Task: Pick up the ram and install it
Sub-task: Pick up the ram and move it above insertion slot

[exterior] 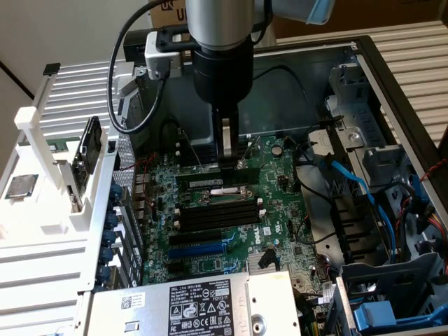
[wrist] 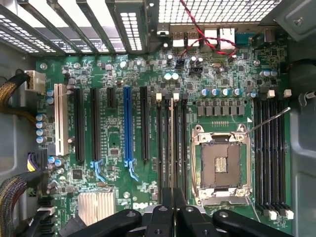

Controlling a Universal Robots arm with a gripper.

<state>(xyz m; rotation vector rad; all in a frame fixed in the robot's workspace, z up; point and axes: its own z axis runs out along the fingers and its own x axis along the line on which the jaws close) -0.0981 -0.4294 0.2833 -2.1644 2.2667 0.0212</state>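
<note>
Hand [wrist: 173,213]: mine, pinching ram [wrist: 171,148] edge-on over mem slots [wrist: 181,143].
Risk: if I'm off-line w/ slot, stick jams or tilts.

1. The exterior view sits off the arm [exterior: 220,28], above and beside the green circuit board [exterior: 280,203] — it looks down at a slant into the open computer case [exterior: 392,105], from far enough to include the white rack [exterior: 42,245] outside the case.
2. The wrist view faces straight down at the board [wrist: 114,163] from close above, with the gripper [wrist: 173,197] in its foreground.
3. Both share the board — the blue slot [exterior: 199,246] of the exterior view is the blue slot [wrist: 127,123] of the wrist view.
</note>
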